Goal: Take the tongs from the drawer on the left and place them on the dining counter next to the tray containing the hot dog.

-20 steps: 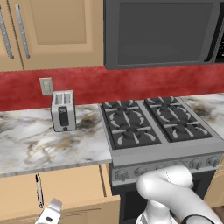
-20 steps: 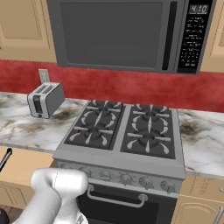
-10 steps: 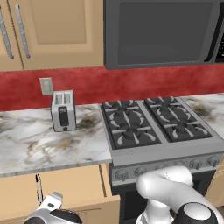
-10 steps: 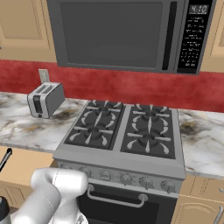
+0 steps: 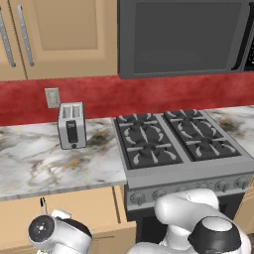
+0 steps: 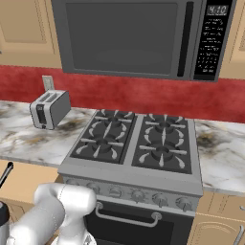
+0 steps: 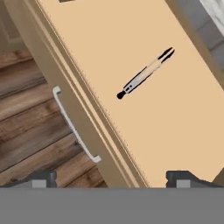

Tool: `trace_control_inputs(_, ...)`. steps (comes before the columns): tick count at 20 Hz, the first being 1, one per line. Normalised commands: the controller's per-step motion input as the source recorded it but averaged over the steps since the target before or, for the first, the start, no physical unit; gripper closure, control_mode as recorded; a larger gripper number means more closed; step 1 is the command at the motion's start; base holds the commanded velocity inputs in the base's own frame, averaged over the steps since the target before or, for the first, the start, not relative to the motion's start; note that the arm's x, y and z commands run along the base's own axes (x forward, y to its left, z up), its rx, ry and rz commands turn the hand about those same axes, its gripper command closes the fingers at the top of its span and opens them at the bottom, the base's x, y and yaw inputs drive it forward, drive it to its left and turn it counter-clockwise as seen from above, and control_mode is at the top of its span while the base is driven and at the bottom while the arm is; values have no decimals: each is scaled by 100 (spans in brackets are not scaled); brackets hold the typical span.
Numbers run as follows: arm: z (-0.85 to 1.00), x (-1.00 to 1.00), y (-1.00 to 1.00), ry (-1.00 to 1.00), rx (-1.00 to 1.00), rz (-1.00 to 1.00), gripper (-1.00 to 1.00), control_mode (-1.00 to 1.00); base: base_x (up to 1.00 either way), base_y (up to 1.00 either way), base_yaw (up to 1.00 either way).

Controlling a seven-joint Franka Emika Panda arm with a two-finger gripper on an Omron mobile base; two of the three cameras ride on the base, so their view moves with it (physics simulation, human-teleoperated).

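your gripper [image 7: 111, 179] wide open and empty, above the pulled-out drawer [image 7: 131, 65], tongs [image 7: 145, 73] lying at one o'clock, handle [image 7: 74, 124] at nine

Seen from above, the drawer [image 7: 144, 65] stands pulled open, its silver bar handle [image 7: 74, 127] over the wooden floor [image 7: 30, 122]. The tongs [image 7: 145, 73] lie slantwise on the drawer's bare tan bottom, well ahead of the end effector [image 7: 112, 178], whose fingertips [image 7: 43, 177] stand wide apart.

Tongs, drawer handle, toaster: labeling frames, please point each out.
tongs [image 7: 145, 74], hand view, mid-shaft.
drawer handle [image 7: 73, 127], hand view, middle of bar.
toaster [image 5: 72, 126], left base view, front face.
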Motion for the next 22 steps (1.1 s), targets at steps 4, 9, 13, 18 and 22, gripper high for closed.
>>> trace_control_inputs(4,-5,19,0,23,0,6,-100,-100,0,0,0)
trace_control_inputs(9,-16,20,0,23,0,8,-100,-100,0,0,0)
trace_control_inputs(13,-20,14,0,23,0,8,-100,-100,0,0,0)
trace_control_inputs(18,-16,15,0,20,0,8,-100,-100,0,0,0)
trace_control_inputs(22,-14,13,0,14,0,6,-100,-100,0,0,0)
